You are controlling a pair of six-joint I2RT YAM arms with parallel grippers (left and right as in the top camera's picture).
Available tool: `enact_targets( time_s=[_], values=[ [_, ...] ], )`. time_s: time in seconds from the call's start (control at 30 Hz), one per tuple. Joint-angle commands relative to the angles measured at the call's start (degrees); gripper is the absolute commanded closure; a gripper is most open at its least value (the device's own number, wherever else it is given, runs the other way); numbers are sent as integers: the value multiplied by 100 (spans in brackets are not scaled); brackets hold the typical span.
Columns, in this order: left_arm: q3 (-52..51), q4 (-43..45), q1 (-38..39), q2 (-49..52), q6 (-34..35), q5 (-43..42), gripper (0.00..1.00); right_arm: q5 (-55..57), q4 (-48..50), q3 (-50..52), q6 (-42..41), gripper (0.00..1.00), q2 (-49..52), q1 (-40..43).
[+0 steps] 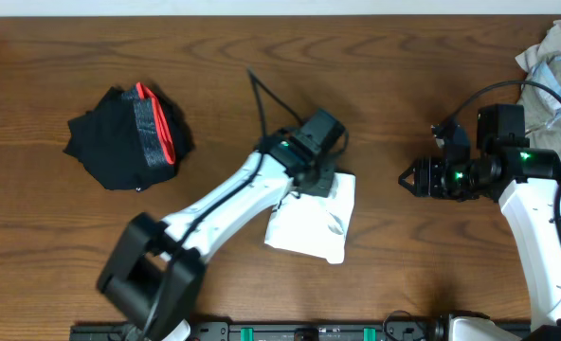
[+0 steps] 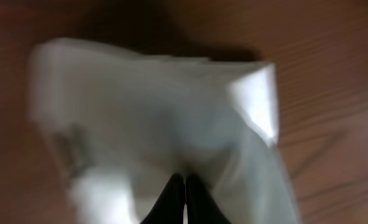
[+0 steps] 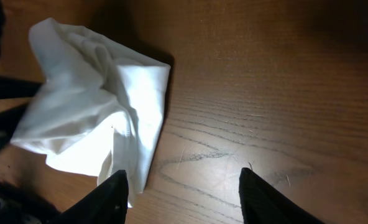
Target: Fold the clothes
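White T-shirt [image 1: 314,223] lies in a lumpy half-folded heap near the middle of the table [image 1: 404,57], a bit toward the front edge. The left gripper [image 2: 184,186] sits right on its top edge. Its two fingers are pressed tight together, and it looks like they pinch a little bit of the cloth, though that close-up is blurry.

The right gripper [image 3: 184,193] hangs about half open with nothing in it. It is off to the right of the shirt and not touching it.

What could go wrong? I think the pinch is small, so the thin cloth could slip out when the arm pulls. The shirt is bunched up, so a pull could drag the whole heap along or shake the folds loose. Nothing is holding the other side down. The fold may then come out crooked.

Farther out, the black garment [image 1: 129,137] with its grey and red band lies far to the left. The khaki garment [image 1: 551,57] is in the far right corner.

No words can be read anywhere. A grey patch [image 2: 72,146] on the shirt might be a label, but it is too blurry to tell.
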State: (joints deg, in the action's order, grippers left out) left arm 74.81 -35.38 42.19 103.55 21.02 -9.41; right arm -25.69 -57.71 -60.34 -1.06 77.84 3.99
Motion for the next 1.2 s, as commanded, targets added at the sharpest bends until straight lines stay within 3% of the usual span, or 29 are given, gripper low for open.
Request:
enact_targets(
  time_s=[0.0,0.17,0.23,0.33,0.43,0.63,0.83,0.97,1.17],
  values=[
    [37,586,219,105,-50,-1296,94,2,-15,-72,-59,45,-42,55],
    [166,927,457,-20,-544,-1692,91,-2,-24,-74,-59,46,-42,55],
    [229,673,420,-129,-553,-1521,83,-2,-26,-74,-57,45,-42,48],
    [297,7,260,-409,-553,-960,61,-168,-17,-74,44,45,-42,26],
    [297,-800,59,-780,-562,-162,52,-929,2,-74,704,50,-42,-140],
    [129,-1388,-50,-802,-1032,157,51,-568,157,-55,361,50,46,-927],
    [-538,-1322,-50,-439,-1069,304,57,-608,1123,236,-153,85,299,-1762],
    [-975,-1154,-50,-267,-1067,308,62,-485,2144,444,-516,96,660,-2122],
    [-1314,-1051,-50,-256,-960,763,62,236,3117,789,-1255,99,1665,-2267]
  ],
)
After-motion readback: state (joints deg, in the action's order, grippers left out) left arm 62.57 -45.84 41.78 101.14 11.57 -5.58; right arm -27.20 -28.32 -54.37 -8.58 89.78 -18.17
